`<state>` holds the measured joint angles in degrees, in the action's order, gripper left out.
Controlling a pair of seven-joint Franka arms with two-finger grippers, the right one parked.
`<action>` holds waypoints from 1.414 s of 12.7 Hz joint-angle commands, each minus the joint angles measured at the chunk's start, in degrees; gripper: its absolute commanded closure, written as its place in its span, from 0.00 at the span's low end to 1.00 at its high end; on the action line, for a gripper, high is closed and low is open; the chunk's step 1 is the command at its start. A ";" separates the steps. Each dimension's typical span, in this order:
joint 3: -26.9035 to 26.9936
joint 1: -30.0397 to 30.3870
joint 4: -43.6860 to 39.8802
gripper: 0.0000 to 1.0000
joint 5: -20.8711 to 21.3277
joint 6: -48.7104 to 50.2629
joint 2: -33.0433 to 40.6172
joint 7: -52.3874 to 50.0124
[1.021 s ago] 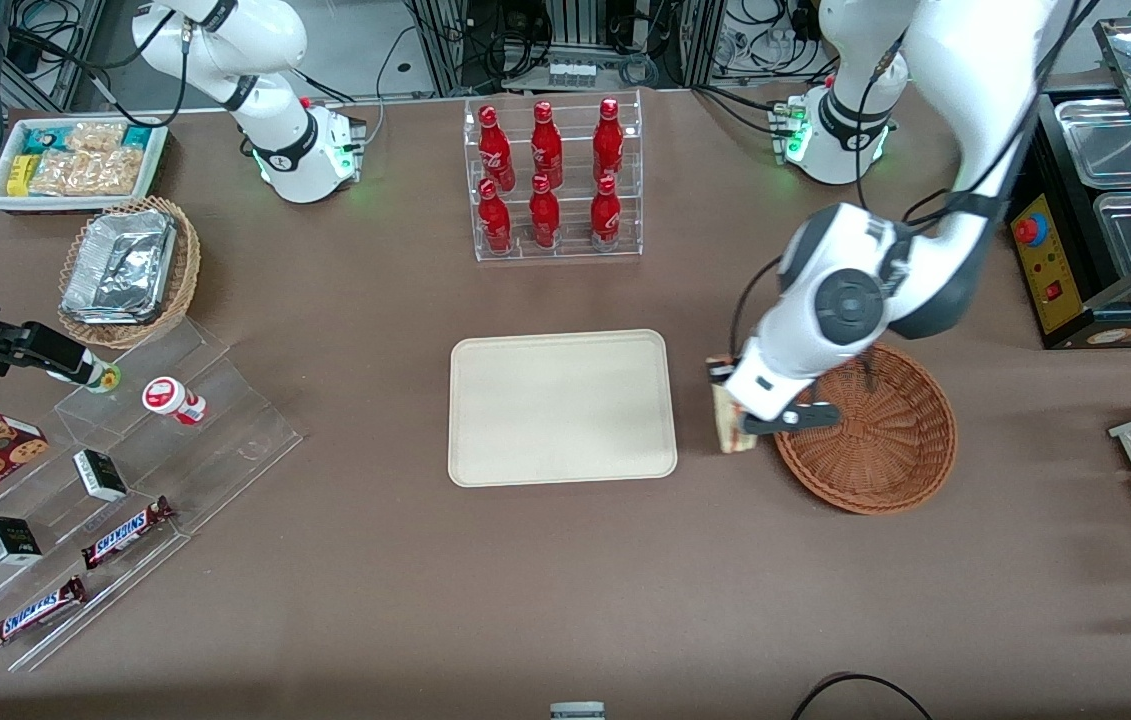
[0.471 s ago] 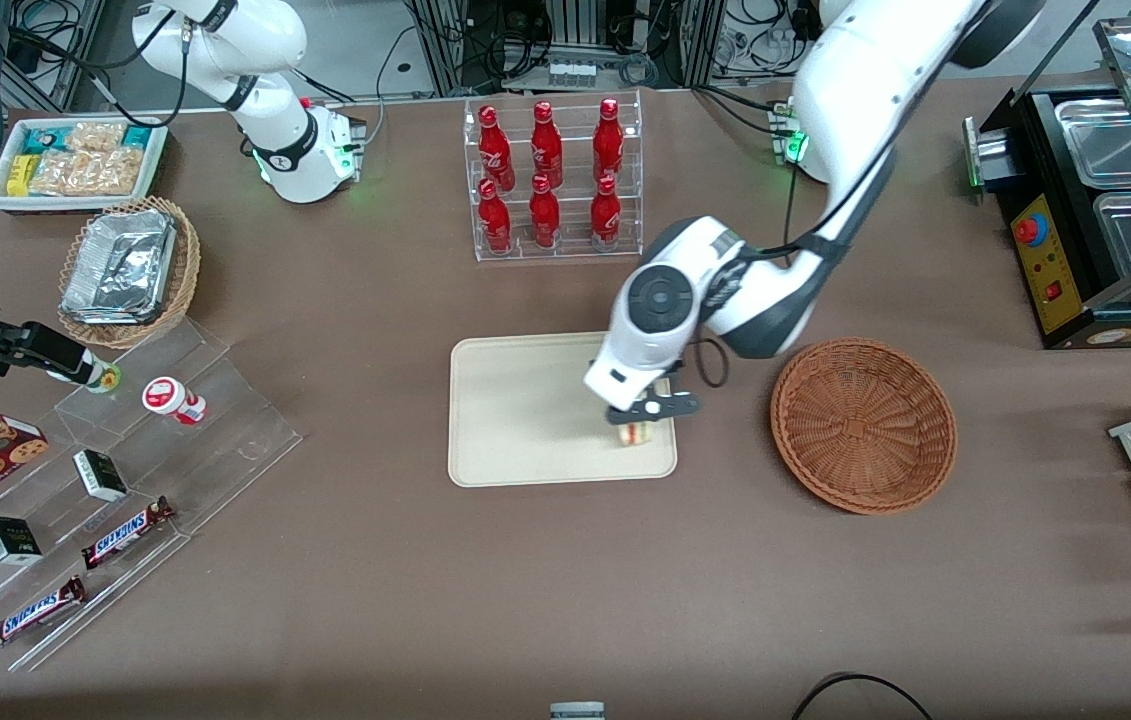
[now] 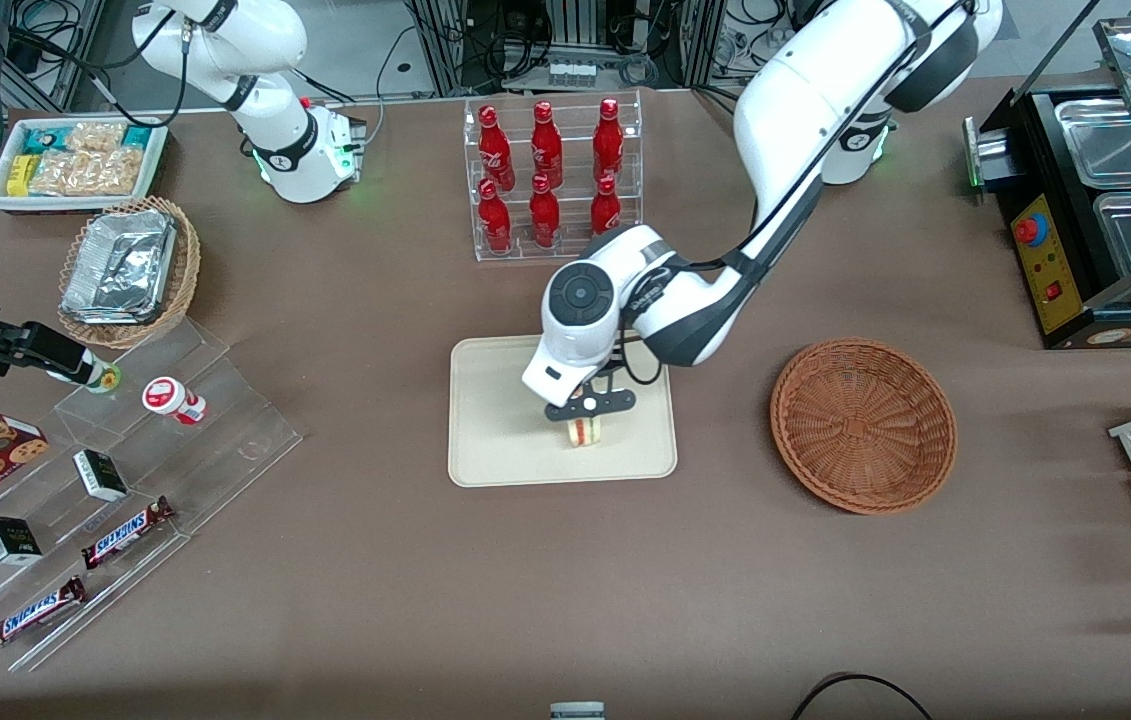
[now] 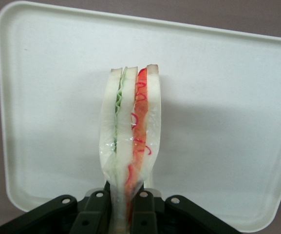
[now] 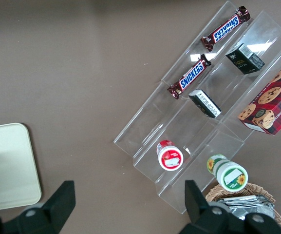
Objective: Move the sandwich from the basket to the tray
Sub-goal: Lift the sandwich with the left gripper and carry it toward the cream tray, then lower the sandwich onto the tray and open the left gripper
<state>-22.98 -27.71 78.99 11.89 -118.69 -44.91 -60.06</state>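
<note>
One sandwich (image 3: pixel 584 431) is all I am carrying, and it hangs in my gripper (image 3: pixel 586 412) above the cream tray (image 3: pixel 495 420), over the half of the tray nearer the front camera. In the wrist view the two black fingers (image 4: pixel 94 214) are closed tight on the wedge's lower end (image 4: pixel 130 141), pinching the bread layers together so that the red and green filling stripes run straight up away from the gripper, with the tray (image 4: pixel 218 97) spread out beneath it. The wicker basket (image 3: pixel 863 425) sits well apart toward the working arm's end of the table and looks empty, so I judge the pick and the carry to be done and the placing step to be in hand. I cannot tell from either view whether the sandwich tip is touching the tray surface or hanging just above it. My next move, as I see it, calls for lowering until the bread rests on the tray, then opening the fingers and lifting straight up so the soft wedge does not drag or tip over the low rim.
</note>
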 commanded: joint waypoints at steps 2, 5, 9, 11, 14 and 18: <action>0.57 -1.56 -3.22 1.00 1.21 -1.54 -2.72 -1.46; 0.57 -2.26 -3.31 1.00 1.29 -2.16 -3.69 -1.90; 0.57 -2.52 -3.31 1.00 1.20 -2.33 -4.48 -3.74; 0.57 -2.52 -3.31 0.86 1.20 -3.74 -4.92 -4.89; 0.57 -2.53 -3.31 0.00 1.20 -3.74 -4.66 -6.20; 0.57 -1.91 -3.31 0.00 1.29 -2.17 -1.77 -5.86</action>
<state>-22.96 -29.24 76.29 12.01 -122.42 -48.67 -64.64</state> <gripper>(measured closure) 0.370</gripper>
